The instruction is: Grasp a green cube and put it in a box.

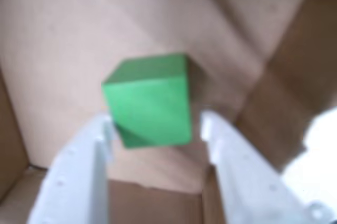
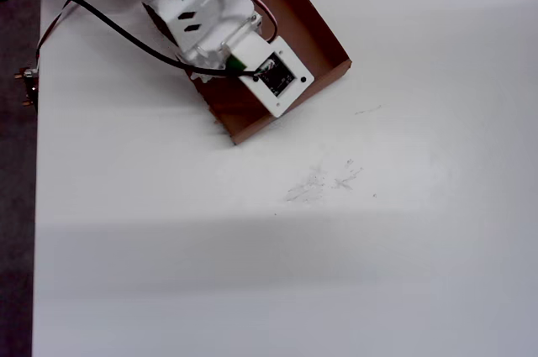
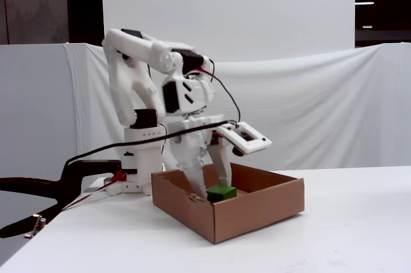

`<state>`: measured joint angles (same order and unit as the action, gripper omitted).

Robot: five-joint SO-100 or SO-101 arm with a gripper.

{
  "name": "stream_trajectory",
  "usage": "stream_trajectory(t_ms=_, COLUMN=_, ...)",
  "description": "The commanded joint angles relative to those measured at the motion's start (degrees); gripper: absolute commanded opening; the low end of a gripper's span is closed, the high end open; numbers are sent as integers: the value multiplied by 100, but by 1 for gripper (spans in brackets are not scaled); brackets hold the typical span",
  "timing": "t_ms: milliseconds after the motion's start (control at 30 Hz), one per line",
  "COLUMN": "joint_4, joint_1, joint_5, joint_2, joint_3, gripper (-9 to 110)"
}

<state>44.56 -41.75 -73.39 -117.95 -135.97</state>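
The small bright-green cube with matte faces (image 1: pixel 149 101) is already inside the shallow brown cardboard box with low walls (image 3: pixel 257 212), which stands on the white table (image 2: pixel 336 248) just in front of the base of the white two-finger robot arm (image 3: pixel 138 61). In the wrist view, the gripper (image 1: pixel 158 129) has its two white fingers spread apart, one on each side of the cube, and a small gap shows between each fingertip and the cube, so the jaws do not clamp it. The picture is blurred, and it is hard to say if the cube lies flat on the brown floor or stands a little tilted. In the fixed view the cube (image 3: pixel 221 192) sits low between the fingers, near the front wall of the box. In the overhead view the arm covers most of the box, and only a little green (image 2: pixel 236 63) shows beside the white wrist plate. It seems that the step in hand is the release, and the placing is almost finished. The next move probably calls for lifting the gripper straight up with the fingers kept wide, so that they do not catch the cube or push the cardboard wall.
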Motion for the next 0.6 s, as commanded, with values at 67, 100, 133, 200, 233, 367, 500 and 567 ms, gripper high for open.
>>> stream_trajectory(t_ms=67, joint_4=316, joint_1=501, joint_5=9, joint_2=-853, joint_3=369, gripper=22)
stream_trajectory(t_ms=100, joint_4=413, joint_1=659, joint_5=18, joint_2=-1028, joint_3=360, gripper=22)
stream_trajectory(t_ms=133, joint_4=545, joint_1=844, joint_5=18, joint_2=-1204, joint_3=325, gripper=22)
stream_trajectory(t_ms=200, joint_4=923, joint_1=1257, joint_5=18, joint_2=-1573, joint_3=237, gripper=22)
stream_trajectory(t_ms=233, joint_4=1107, joint_1=1485, joint_5=18, joint_2=-1749, joint_3=167, gripper=22)
stream_trajectory(t_ms=367, joint_4=1723, joint_1=2514, joint_5=88, joint_2=-2452, joint_3=-246, gripper=22)
stream_trajectory(t_ms=500, joint_4=1942, joint_1=3287, joint_5=378, joint_2=-3454, joint_3=-1028, gripper=22)
stream_trajectory(t_ms=567, joint_4=2241, joint_1=3604, joint_5=439, joint_2=-4043, joint_3=-1371, gripper=22)
